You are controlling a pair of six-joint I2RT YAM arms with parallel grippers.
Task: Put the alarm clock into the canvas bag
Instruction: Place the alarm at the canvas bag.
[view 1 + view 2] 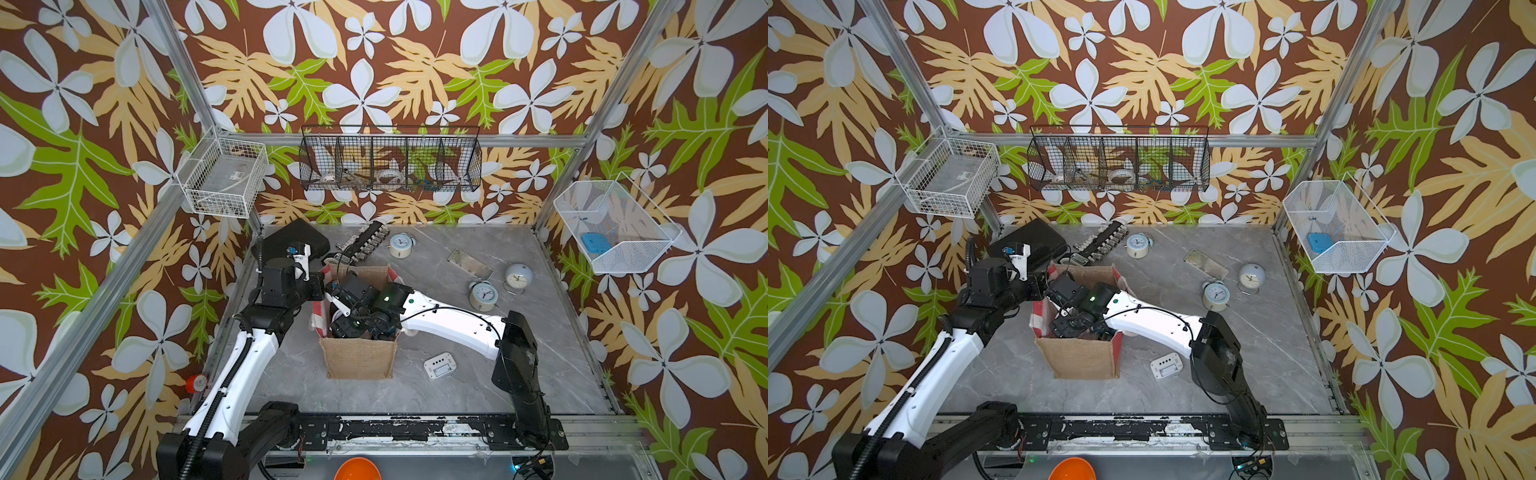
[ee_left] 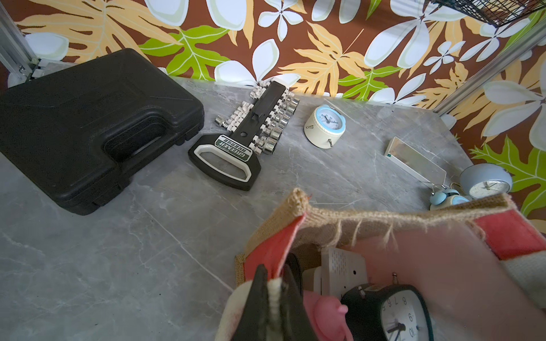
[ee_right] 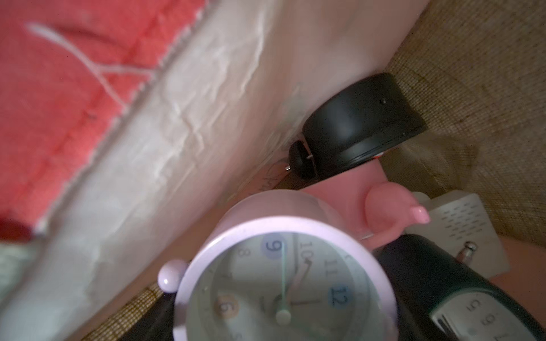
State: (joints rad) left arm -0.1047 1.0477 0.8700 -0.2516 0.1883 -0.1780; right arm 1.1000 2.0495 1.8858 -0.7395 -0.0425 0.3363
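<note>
Lilac alarm clock (image 3: 283, 283) deep inside the canvas bag (image 1: 357, 359), dial up, directly beneath the hidden fingers of my right arm (image 1: 449, 322), whose grip I cannot tell; my left fingers (image 2: 256, 301) are clamped on the bag's rim, holding it open.

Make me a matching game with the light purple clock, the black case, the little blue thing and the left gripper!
Things: 1 light purple clock; 2 black case; 3 little blue thing; 4 left gripper.
Places or states: A in the white mesh basket on the wall; B shut on the canvas bag's edge; C inside the canvas bag; D on the table beside the socket rack.
Pairs: 1-C, 2-D, 3-A, 4-B.
</note>
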